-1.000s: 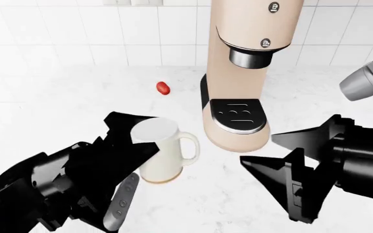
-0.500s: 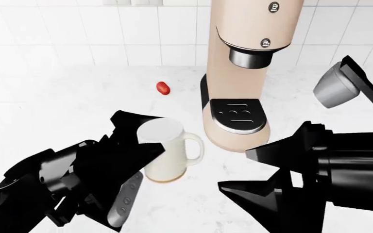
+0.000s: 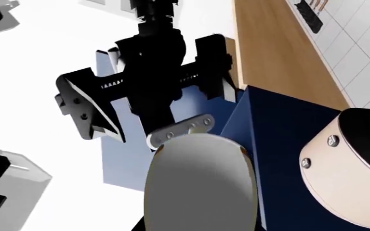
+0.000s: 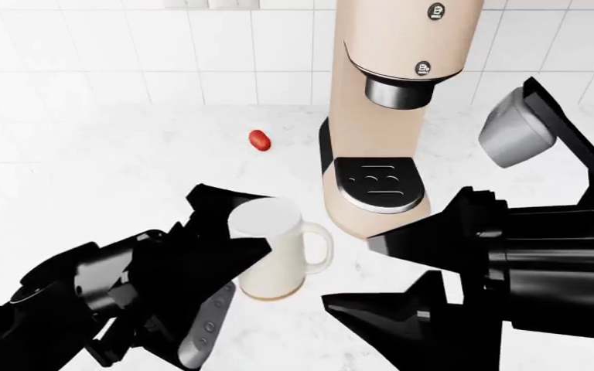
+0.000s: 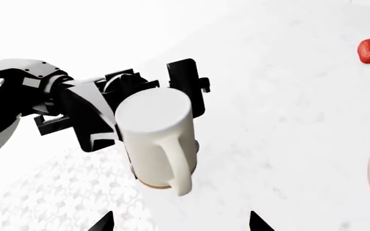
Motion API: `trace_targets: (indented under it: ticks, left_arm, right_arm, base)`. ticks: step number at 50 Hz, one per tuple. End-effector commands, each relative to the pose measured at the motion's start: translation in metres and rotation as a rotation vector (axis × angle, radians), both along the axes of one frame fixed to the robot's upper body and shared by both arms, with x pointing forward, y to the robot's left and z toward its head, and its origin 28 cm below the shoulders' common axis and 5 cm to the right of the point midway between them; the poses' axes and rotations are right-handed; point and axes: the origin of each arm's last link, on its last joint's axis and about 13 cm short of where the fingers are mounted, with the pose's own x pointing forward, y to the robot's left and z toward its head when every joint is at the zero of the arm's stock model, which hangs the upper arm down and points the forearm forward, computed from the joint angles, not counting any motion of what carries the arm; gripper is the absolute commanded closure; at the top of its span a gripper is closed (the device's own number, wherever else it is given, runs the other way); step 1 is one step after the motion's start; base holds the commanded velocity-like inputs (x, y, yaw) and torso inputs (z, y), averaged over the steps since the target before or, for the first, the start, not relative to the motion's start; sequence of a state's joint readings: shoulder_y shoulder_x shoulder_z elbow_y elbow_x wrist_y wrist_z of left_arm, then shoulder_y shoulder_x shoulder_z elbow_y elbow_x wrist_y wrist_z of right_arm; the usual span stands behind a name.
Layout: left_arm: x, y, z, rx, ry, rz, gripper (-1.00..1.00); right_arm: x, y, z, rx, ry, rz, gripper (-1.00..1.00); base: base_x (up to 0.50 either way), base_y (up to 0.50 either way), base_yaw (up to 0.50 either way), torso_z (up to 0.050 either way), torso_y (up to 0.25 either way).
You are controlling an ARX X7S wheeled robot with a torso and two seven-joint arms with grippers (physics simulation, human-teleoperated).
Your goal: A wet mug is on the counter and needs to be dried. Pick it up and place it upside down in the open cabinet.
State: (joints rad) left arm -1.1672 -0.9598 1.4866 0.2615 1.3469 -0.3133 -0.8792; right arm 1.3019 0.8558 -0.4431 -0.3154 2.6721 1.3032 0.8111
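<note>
cream-white, the mug (image 4: 273, 247) is held in the left gripper above the white counter (image 4: 90, 170) just in front of the tall beige coffee machine (image 4: 385, 116), its handle turned toward the machine. over the last second it has crept a little toward the robot and to the right along with the left gripper (image 4: 225, 255), so the grasp is carrying it, its tan base off the stone. the right gripper (image 4: 401, 278) has swung in much closer in that same second, from well off to the side to just beside the mug's handle. that reads as a handover or a two-handed regrip being set up, which the flip to upside down would probably need.

the left arm reaches in low from the near left, its black fingers wrapped around the mug's far side; in the right wrist view the mug (image 5: 156, 139) sits between them, so the jaws look closed on it, narrow to the mug's width. the right arm comes in from the right, wrist level, its jaws spread wide and empty, aimed at the handle. a small red thing (image 4: 261, 140) lies apart on the counter behind. no cabinet shows in the head view.
</note>
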Motion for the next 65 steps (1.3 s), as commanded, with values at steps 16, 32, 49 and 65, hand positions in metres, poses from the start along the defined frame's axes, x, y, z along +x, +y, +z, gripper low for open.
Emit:
trace_targets:
  ticks: [16,32,49,65]
  left_arm:
    - [0.004,-0.008,0.0,-0.035,0.005,-0.045,1.0]
    - [0.008,-0.012,-0.005,-0.038,0.012,-0.062,1.0]
    - [0.007,-0.016,-0.003,-0.064,0.002,-0.093,1.0]
    - [0.005,-0.017,0.0,-0.097,0.01,-0.108,1.0]
  right_arm:
    - [0.003,0.009,-0.002,0.013,-0.011,0.041,-1.0]
    - [0.006,0.013,-0.003,0.043,-0.007,0.084,-1.0]
    - [0.01,0.016,-0.006,0.046,-0.003,0.101,-1.0]
    - [0.013,0.018,-0.01,0.044,0.005,0.106,-1.0]
  base:
    - [0.0,0.0,0.0,0.0,0.0]
    - [0.0,0.0,0.0,0.0,0.0]
    - [0.0,0.0,0.0,0.001,0.001]
    - [0.0,0.0,0.0,0.0,0.0]
